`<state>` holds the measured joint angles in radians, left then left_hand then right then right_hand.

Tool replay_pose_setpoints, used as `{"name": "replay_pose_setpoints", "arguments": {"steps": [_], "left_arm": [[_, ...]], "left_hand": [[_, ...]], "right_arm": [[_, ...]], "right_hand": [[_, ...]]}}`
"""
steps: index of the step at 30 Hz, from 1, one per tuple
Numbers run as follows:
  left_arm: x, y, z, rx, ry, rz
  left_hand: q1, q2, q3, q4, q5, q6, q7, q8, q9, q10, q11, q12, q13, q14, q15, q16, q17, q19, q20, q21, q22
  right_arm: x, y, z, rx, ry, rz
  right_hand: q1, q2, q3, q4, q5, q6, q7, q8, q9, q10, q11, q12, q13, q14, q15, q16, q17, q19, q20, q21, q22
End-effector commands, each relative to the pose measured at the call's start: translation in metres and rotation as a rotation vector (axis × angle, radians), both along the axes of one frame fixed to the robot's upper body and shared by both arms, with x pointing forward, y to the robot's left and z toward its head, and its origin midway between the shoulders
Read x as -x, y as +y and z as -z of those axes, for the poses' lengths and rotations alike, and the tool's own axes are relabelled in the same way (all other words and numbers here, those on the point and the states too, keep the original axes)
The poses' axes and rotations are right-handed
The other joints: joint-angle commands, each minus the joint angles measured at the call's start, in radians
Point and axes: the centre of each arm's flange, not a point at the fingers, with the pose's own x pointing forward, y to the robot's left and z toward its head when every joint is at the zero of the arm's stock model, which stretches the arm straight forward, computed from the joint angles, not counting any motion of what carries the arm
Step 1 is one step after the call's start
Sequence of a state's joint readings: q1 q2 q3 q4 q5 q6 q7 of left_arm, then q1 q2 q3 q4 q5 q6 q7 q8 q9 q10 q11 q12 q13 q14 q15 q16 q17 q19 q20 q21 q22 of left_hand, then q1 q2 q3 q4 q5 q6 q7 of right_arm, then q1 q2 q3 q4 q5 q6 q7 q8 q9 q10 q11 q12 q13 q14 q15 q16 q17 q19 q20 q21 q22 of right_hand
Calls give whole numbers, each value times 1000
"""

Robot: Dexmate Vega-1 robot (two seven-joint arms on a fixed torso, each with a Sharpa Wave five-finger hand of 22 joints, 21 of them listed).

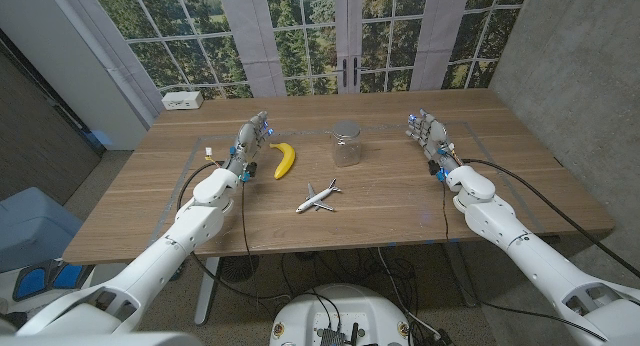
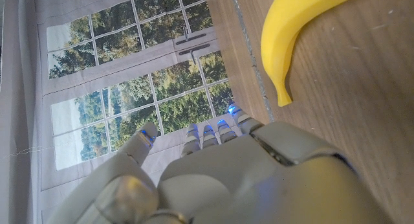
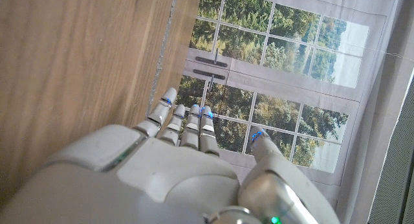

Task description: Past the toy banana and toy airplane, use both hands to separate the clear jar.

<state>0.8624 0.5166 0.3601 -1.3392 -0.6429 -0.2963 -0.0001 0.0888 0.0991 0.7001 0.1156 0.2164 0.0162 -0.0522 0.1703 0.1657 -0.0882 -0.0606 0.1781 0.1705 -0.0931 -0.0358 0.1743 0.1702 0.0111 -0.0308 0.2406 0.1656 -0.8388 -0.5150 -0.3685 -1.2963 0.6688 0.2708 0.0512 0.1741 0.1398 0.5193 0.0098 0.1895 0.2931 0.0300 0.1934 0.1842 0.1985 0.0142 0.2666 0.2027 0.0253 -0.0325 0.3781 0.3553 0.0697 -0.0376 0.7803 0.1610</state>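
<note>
A: We see the clear jar (image 1: 346, 144) upright mid-table, lid on, contents unreadable. Toy banana (image 1: 284, 159) left of it, toy airplane (image 1: 319, 196) nearer us.

B: Left hand (image 1: 250, 142) beside the banana, right hand (image 1: 428, 136) well apart; both released, fingers extended, grasping nothing.

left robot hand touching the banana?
Apart. The head view shows bare table between the left robot hand and the toy banana; the left wrist view shows wood between the banana and the fingers too.
</note>
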Motion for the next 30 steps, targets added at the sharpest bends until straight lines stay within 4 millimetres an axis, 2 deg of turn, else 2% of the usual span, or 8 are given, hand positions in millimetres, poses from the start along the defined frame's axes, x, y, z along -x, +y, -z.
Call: {"name": "replay_pose_setpoints", "arguments": {"steps": [1, 7, 11, 14, 17, 19, 21, 30], "left_arm": [[8, -1, -5, 2, -28, -23], [11, -1, -8, -32, -37, -44], [13, -2, -11, -67, -55, -61], [14, -2, -13, -84, -61, -73], [15, -1, -16, -111, -66, -79], [15, -1, -17, -126, -71, -81], [15, -2, -18, -147, -76, -72], [17, -6, -28, -279, -92, -94]], "left_hand": [[1, 63, 7, -2, 6, 1, -6, 6, 5, -5, 2, 9, 4, -5, -52, 6, 3, 6, -102, 5, 5], [1, 56, 7, -9, 6, 8, -10, 9, 5, 6, -1, 14, 4, 4, -54, 7, 1, 16, -101, 4, 5], [4, 33, -2, -33, 2, 18, -17, 12, 5, 17, -5, 17, 4, 16, -57, 7, -3, 27, -102, 1, 4], [14, 14, -10, -70, -4, 31, -19, 14, 5, 35, -2, 21, 4, 37, -46, 9, -4, 49, -89, -2, 4], [35, 4, -14, -126, -16, 37, -23, 13, 6, 52, 3, 22, 5, 70, -20, 12, -4, 82, -50, -6, 5], [44, 1, -15, -147, -21, 44, -23, 15, 7, 63, 10, 24, 6, 82, -14, 13, -3, 93, -39, -7, 5], [50, -5, -16, -163, -25, 51, -24, 17, 7, 70, 12, 26, 6, 89, -8, 13, -3, 97, -38, -10, 5], [96, -52, -18, -257, -40, 36, -34, 16, 9, 66, -1, 18, 8, 91, -7, 7, 0, 109, -29, -23, 5]], "right_arm": [[-5, -3, 6, -1, 17, -13], [-8, -1, 7, -17, 12, -14], [-9, 2, 8, -11, 17, -11], [-10, 3, 8, -10, 20, -2], [-10, 4, 8, -9, 20, 3], [-9, 5, 8, -8, 20, 7], [-8, 5, 8, -10, 23, 11], [-5, 7, 12, -17, 21, 19]], "right_hand": [[15, 36, 8, -4, 4, 14, 3, 7, 3, 9, 3, 6, 3, 9, -59, 5, 3, 13, -59, 3, 1], [27, 34, 12, -14, 1, 22, 8, 10, 4, 24, 6, 8, 3, 21, -41, 8, -1, 23, -47, -3, 2], [40, 30, 14, -27, -3, 36, 17, 14, 4, 44, 7, 11, 4, 44, -15, 16, -5, 37, -24, -8, 4], [54, 27, 18, -42, -6, 39, 18, 14, 5, 52, 10, 11, 4, 63, -6, 22, -9, 50, -12, -10, 5], [68, 25, 23, -56, -8, 42, 19, 15, 5, 55, 11, 9, 5, 77, 3, 26, -13, 61, -1, -11, 5], [76, 24, 26, -64, -8, 44, 19, 15, 5, 58, 12, 9, 5, 80, 4, 26, -15, 67, 5, -11, 6], [92, 21, 31, -82, -6, 47, 20, 15, 5, 61, 16, 8, 6, 84, 7, 25, -20, 79, 12, -12, 6], [109, 17, 35, -102, -5, 55, 25, 17, 5, 74, 25, 9, 7, 91, 10, 26, -24, 85, 18, -18, 6]]}}
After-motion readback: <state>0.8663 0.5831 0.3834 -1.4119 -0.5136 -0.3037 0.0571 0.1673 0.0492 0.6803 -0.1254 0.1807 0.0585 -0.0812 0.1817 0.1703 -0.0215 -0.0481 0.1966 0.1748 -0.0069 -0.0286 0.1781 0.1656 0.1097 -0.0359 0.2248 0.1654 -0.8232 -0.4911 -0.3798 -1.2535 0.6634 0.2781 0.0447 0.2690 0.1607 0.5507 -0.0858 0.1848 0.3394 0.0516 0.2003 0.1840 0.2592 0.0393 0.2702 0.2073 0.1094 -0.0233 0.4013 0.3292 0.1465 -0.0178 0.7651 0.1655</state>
